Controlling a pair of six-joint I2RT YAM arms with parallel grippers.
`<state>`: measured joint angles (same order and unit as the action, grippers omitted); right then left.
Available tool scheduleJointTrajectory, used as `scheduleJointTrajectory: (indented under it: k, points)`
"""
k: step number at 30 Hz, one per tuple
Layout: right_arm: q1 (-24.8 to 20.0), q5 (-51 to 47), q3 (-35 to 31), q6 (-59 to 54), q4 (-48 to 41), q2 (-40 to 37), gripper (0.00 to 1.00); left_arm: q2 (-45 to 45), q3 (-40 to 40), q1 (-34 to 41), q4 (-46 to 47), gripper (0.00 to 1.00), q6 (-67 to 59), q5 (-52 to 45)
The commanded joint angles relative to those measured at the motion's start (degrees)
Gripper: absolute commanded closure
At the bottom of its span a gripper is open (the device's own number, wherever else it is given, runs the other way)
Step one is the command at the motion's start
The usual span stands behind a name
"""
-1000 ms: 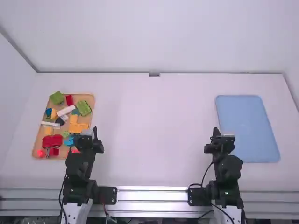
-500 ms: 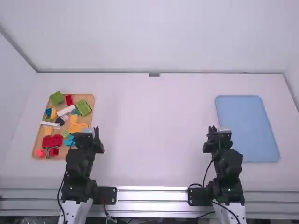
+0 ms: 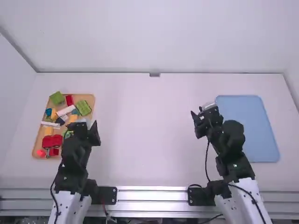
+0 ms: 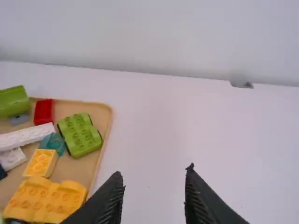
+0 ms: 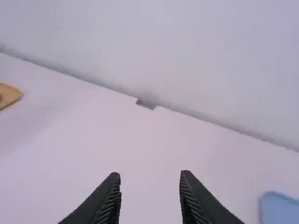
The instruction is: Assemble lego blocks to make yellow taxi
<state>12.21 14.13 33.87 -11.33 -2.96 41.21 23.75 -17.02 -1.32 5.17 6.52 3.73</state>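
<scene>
My left gripper [image 3: 85, 126] is above the near right part of the tan tray [image 3: 85, 96] of blocks, hiding some. In the left wrist view my left gripper [image 4: 153, 173] stands open and empty; a wide yellow block [image 4: 46, 199], a small yellow block [image 4: 41, 162] and a green block [image 4: 80, 134] lie in the tray [image 4: 101, 112]. Red blocks [image 3: 52, 141] sit at the tray's near end. Just left of the blue mat, my right gripper [image 3: 202, 114] hangs over the table; its fingers are apart in the right wrist view, where the gripper [image 5: 149, 175] holds nothing.
The flat blue mat [image 3: 247, 126] lies on the right of the white table [image 3: 149, 130]. A low wall [image 3: 149, 46] stands along the far edge, with a small grey piece [image 3: 154, 74] at its foot.
My right gripper has moved forward and a little to the left, away from its base. The left arm has shifted slightly left and forward, over the tray's edge.
</scene>
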Motion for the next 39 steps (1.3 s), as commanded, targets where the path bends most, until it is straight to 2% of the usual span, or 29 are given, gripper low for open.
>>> scheduleJointTrajectory:
  k: [1, 13, 16, 18, 20, 25, 30, 34, 36, 39]
  points:
    - [2.7, 4.9, 6.6, -3.4, -0.6, 6.0, 0.59, 3.2, -3.8, -0.6, 0.5, 0.59, 4.1, 2.7]
    - [15.0, 6.8, 29.6, -11.7, -5.5, 33.1, 0.35, 18.5, -15.7, -1.7, 5.4, 0.35, 10.6, 10.6]
    - [17.3, 8.1, 33.6, -13.2, -6.3, 37.7, 0.31, 21.2, -17.7, -1.8, 6.1, 0.31, 11.7, 11.5]
    - [19.2, 12.3, 37.8, -14.9, -6.8, 42.7, 0.27, 24.1, -19.9, -2.0, 6.8, 0.27, 12.8, 12.7]
    - [20.2, 21.1, 41.6, -19.5, -8.2, 47.2, 0.23, 26.7, -21.8, -2.3, 7.7, 0.23, 13.9, 14.7]
    - [20.1, 36.1, 48.4, -26.3, -12.7, 55.1, 0.16, 31.2, -25.4, -2.6, 9.6, 0.16, 16.8, 17.7]
    - [21.8, 40.2, 54.5, -29.6, -14.9, 62.9, 0.09, 35.7, -28.8, -6.5, 11.9, 0.09, 19.0, 18.9]
    - [23.9, 38.1, 57.4, -31.0, -15.2, 65.4, 0.07, 37.7, -30.6, -11.0, 13.4, 0.06, 19.8, 13.1]
    - [25.1, 38.0, 59.4, -31.9, -16.2, 66.4, 0.04, 39.1, -32.3, -16.1, 15.1, 0.04, 19.9, 5.0]
    - [25.1, 39.3, 60.4, -32.5, -16.6, 67.6, 0.03, 40.0, -33.5, -20.2, 16.5, 0.02, 20.4, 1.1]
